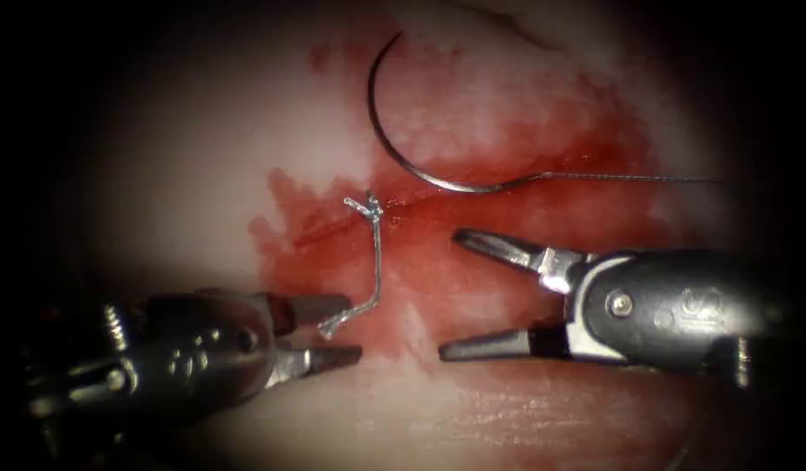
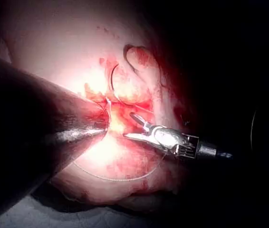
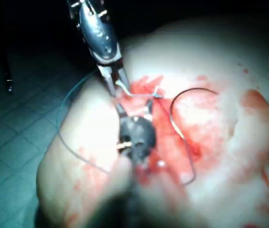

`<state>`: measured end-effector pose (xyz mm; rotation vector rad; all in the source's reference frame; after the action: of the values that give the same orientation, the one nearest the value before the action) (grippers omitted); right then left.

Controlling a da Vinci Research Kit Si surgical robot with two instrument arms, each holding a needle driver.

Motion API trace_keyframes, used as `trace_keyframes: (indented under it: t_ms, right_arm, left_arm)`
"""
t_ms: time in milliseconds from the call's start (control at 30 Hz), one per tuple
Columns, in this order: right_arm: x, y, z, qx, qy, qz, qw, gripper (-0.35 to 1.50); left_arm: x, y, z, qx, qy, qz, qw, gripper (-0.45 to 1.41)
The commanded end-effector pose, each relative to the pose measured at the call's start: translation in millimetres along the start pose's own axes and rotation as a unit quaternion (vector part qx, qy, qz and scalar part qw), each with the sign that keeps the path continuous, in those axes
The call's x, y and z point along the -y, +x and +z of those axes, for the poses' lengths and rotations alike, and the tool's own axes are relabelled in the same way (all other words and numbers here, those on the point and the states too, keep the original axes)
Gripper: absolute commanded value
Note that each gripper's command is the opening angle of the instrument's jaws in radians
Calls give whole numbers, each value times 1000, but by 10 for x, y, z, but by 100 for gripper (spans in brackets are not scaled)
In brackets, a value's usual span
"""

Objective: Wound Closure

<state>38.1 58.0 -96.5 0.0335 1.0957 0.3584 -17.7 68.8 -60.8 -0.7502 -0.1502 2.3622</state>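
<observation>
The curved needle [image 1: 394, 148] lies free on the tissue [image 1: 202, 157], up and right of the cut [image 1: 333, 228], held by neither tool and not in the tissue. Its thread [image 1: 630, 179] trails off to the right. A knot [image 1: 368, 206] sits on the cut, and its stiff thread tail [image 1: 378, 270] bends down to end between the jaws of the left tool [image 1: 355, 327], which stand open. The right tool [image 1: 448, 295] hovers just right of the tail, jaws spread wide and holding nothing. The right wrist view shows the needle [image 3: 182, 102] and knot [image 3: 157, 95].
Red fluid [image 1: 525, 218] stains the tissue around the cut and under the needle. In the left wrist view a long loop of thread [image 2: 120, 178] lies over the tissue's near edge, with the right tool [image 2: 148, 130] beside the cut.
</observation>
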Motion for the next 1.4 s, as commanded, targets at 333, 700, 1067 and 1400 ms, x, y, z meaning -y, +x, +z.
trace_keyframes:
  t_ms: [333,700,1067,1400]
  right_arm:
    - [2,0,9,-2,1,0,1000,143]
    - [2,0,9,-1,1,0,1000,143]
    - [2,0,9,-1,1,0,1000,143]
    - [3,0,10,2,3,-1,1000,143]
  left_arm:
    - [4,15,-10,-9,-1,-70,997,-35]
    - [5,20,-25,4,34,-15,999,-35]
    - [5,29,-26,3,49,47,998,62]
    - [-7,39,-15,-1,47,19,999,69]
